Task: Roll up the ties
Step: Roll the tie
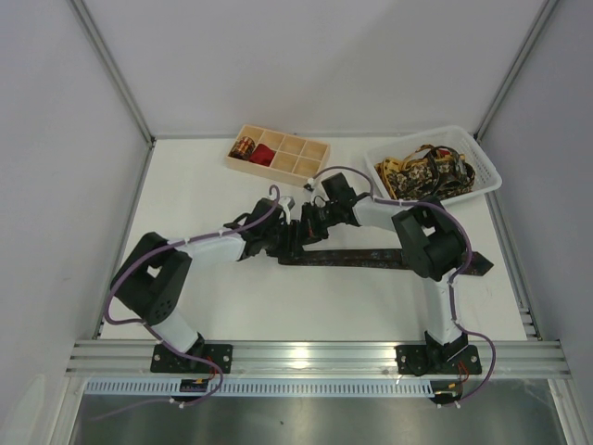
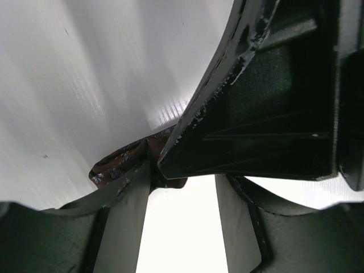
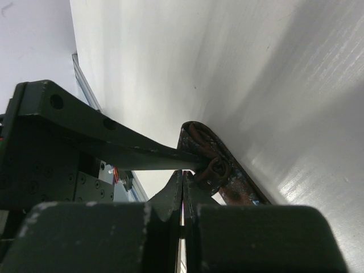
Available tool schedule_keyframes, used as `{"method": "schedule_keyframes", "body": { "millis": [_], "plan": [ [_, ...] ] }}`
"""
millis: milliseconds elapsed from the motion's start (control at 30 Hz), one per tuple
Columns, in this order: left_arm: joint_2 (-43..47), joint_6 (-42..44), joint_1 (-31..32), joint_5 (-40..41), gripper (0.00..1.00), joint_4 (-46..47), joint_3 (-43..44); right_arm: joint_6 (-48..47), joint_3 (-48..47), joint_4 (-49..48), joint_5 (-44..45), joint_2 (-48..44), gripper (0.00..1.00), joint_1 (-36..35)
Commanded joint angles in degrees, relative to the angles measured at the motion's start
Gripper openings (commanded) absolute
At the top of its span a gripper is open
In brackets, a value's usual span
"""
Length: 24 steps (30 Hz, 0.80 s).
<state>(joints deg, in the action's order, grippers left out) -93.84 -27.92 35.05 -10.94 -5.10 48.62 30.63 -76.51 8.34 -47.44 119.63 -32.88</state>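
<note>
A dark brown tie (image 1: 389, 257) lies flat across the middle of the table, and its left end is curled into a small roll (image 3: 216, 168). Both grippers meet at that end. My left gripper (image 2: 185, 176) is open, with bare table between its fingers; its left finger (image 2: 128, 187) touches the curled tie end (image 2: 119, 162). My right gripper (image 3: 183, 173) is shut with nothing visible between its jaws, and the small roll sits just beside its tips. In the top view the left gripper (image 1: 283, 236) and right gripper (image 1: 306, 222) hide the rolled end.
A pale wooden compartment tray (image 1: 306, 148) at the back holds a gold-and-black coil (image 1: 244, 146) and a red coil (image 1: 264, 156). A white basket (image 1: 486, 167) at the back right holds a heap of gold-and-black ties (image 1: 426, 171). White walls enclose the table.
</note>
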Motion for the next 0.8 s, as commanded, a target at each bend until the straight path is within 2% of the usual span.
{"method": "schedule_keyframes", "body": {
  "millis": [0, 267, 400, 633, 767],
  "plan": [
    [-0.7, 1.3, 0.8, 0.8, 0.56, -4.8, -2.8, 0.7, 2.0, -1.1, -2.4, 0.5, 0.0, -1.3],
    [0.1, 1.6, 0.9, 1.1, 0.56, -5.1, -2.8, 1.4, 4.0, -3.5, -1.3, 2.7, 0.0, -1.7],
    [0.6, 2.0, 0.9, 1.5, 0.56, -6.1, -2.0, -0.2, 5.4, -1.8, 1.2, 1.8, 0.0, -2.1],
    [4.7, 3.4, 0.5, 0.9, 0.61, -9.5, 0.8, -1.8, 9.0, -1.8, 5.0, 1.7, 0.0, -2.1],
    [7.8, 3.0, -2.4, -2.8, 0.63, -9.8, 0.9, -1.5, 10.4, -3.5, 5.3, 1.7, 0.0, -2.2]
  ]
}}
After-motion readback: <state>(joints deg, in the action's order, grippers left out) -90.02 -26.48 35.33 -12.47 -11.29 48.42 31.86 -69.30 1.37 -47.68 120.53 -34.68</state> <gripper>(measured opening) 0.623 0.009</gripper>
